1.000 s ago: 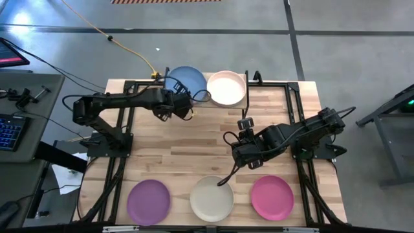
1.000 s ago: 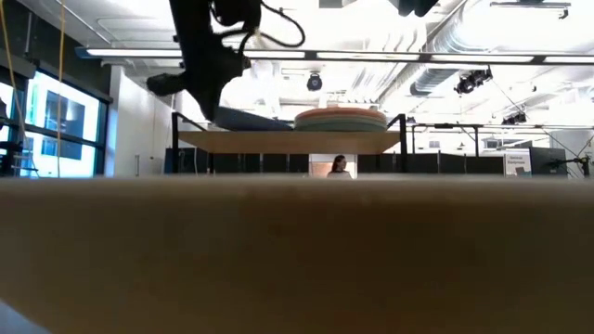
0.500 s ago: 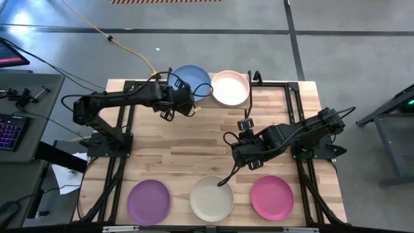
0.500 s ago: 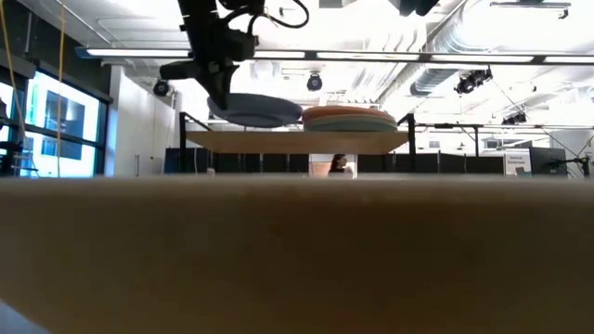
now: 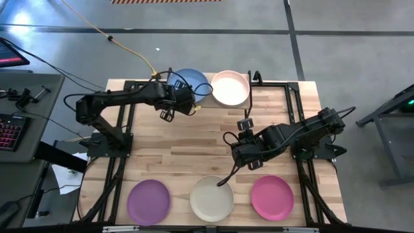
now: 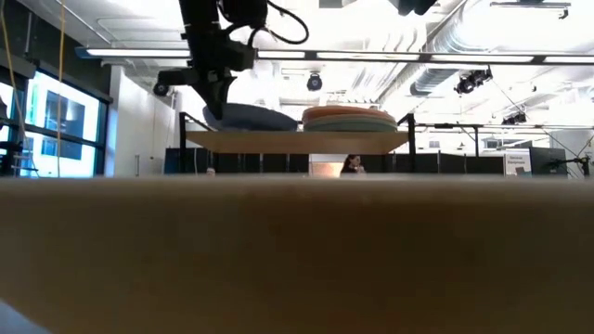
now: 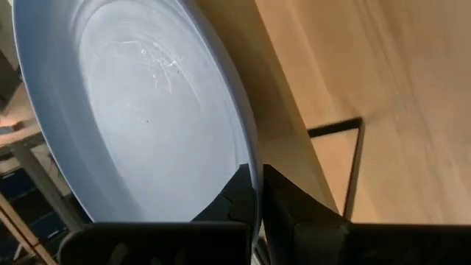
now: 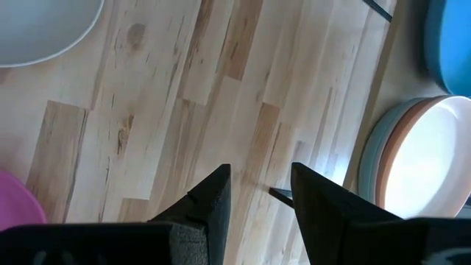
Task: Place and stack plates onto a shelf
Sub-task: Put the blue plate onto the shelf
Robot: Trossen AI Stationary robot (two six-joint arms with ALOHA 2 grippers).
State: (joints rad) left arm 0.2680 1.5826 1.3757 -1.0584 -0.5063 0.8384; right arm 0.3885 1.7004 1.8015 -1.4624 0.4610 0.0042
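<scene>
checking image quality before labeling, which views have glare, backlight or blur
Low view: the table edge is a blurred band up close, and the left pincer is silhouetted against bright ceiling lights. Left wrist view: soft sheen on the blue plate. High view: evenly lit.

A grey concrete floor (image 5: 362, 58) surrounds the light-wood surface (image 5: 194, 145), crossed by a yellow cable (image 5: 123, 44). A keyboard (image 5: 9, 129) sits on a side desk. Bright windows (image 6: 56, 125) and ceiling strip lights (image 6: 436, 57) show beyond.
</scene>
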